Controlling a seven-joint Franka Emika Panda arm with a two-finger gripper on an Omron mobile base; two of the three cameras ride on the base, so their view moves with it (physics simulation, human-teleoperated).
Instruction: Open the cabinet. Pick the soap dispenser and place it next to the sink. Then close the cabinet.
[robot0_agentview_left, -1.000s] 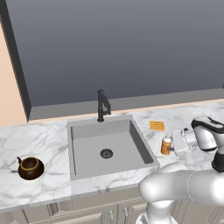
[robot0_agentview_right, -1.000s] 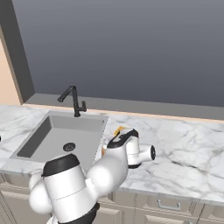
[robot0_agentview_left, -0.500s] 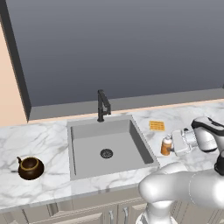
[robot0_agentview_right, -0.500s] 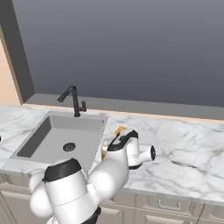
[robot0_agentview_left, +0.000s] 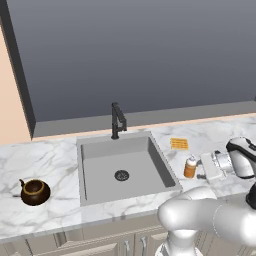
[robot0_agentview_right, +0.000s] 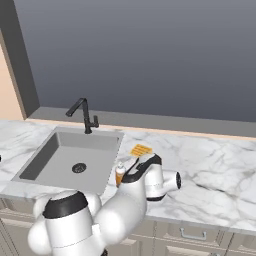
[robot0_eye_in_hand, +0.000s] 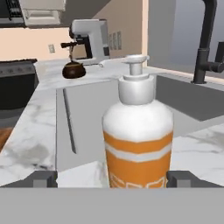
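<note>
The soap dispenser, a small orange bottle with a white pump, stands upright on the marble just right of the sink. My gripper reaches it from the right, low over the counter. In the hand view the soap dispenser stands close between my dark fingertips, which are spread wide with a gap on each side, so my gripper is open and holds nothing. From the right base view the soap dispenser stands at the sink's near right corner, beside my gripper. The cabinet is in view below the counter.
A dark faucet rises behind the basin. An orange sponge-like pad lies on the counter behind the bottle. A brown kettle sits left of the sink. A coffee machine stands far across the counter.
My jaws have spread wider around the soap dispenser. The bottle stays upright in the same spot, and the arm has drawn back to the right.
</note>
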